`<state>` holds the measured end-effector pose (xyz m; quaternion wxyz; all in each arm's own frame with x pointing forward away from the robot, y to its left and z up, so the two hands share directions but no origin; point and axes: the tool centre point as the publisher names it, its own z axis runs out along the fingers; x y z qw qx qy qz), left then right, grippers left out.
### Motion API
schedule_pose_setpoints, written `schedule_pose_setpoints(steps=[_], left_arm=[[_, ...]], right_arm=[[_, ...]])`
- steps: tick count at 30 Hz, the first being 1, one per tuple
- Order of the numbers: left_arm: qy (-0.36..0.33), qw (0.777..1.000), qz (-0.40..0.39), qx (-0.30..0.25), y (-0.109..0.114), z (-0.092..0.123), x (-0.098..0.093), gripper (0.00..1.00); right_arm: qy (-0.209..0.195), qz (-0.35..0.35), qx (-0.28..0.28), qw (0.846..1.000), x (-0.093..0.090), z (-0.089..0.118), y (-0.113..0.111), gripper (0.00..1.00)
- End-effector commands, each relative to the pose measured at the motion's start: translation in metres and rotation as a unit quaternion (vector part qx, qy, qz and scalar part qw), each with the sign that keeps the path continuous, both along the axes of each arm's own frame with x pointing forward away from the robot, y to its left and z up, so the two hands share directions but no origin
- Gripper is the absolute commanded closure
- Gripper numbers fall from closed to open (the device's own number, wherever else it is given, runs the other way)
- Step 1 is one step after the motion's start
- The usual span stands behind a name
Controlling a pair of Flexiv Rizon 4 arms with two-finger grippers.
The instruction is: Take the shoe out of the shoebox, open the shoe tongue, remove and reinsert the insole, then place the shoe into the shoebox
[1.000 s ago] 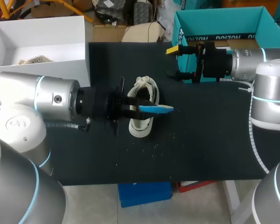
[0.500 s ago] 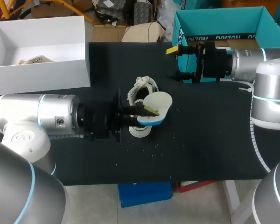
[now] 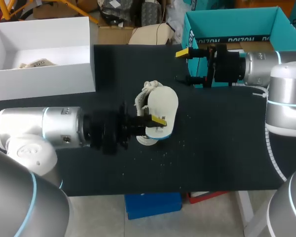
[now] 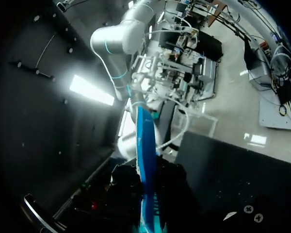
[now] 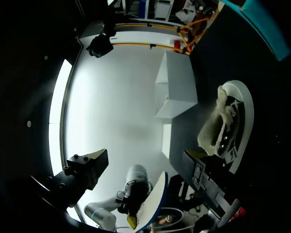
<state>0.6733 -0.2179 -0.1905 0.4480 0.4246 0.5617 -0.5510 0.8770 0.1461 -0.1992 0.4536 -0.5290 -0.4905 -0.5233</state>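
A white lace-up shoe lies on the black table, near its middle. My left gripper is shut on the edge of the insole, which has a white top and a blue underside. The insole hovers flat over the shoe and hides much of it. In the left wrist view the insole stands edge-on between the fingers. My right gripper is open and empty at the table's far side, apart from the shoe. Its wrist view shows the shoe and the held insole ahead of its fingers.
An open white box stands at the far left with a small pale object inside. An open teal box stands at the far right, behind my right arm. White crumbs dot the mat in front of the shoe.
The left gripper has turned the insole from edge-on, blue side showing, to flat with its white face up, and has brought it lower over the shoe. The right arm has kept still.
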Motion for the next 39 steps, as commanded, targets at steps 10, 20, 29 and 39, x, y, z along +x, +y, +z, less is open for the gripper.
schedule_pose_setpoints(steps=[10,20,29,39], left_arm=[[-0.056,0.998,0.015,-0.01,-0.006,-0.009,0.005,1.0],[-0.194,0.981,0.008,-0.017,-0.016,-0.033,0.016,1.0],[-0.222,0.975,0.014,-0.01,-0.013,-0.058,0.055,1.0],[-0.209,0.977,0.027,0.028,-0.013,-0.057,0.114,1.0]], right_arm=[[0.0,-0.001,0.0,1.0,0.0,-0.001,0.002,0.0],[0.0,-0.001,0.0,1.0,0.0,-0.001,0.002,0.0],[0.0,-0.001,0.0,1.0,0.0,-0.001,0.002,0.0],[0.0,-0.001,0.0,1.0,0.0,-0.001,0.002,0.0]])
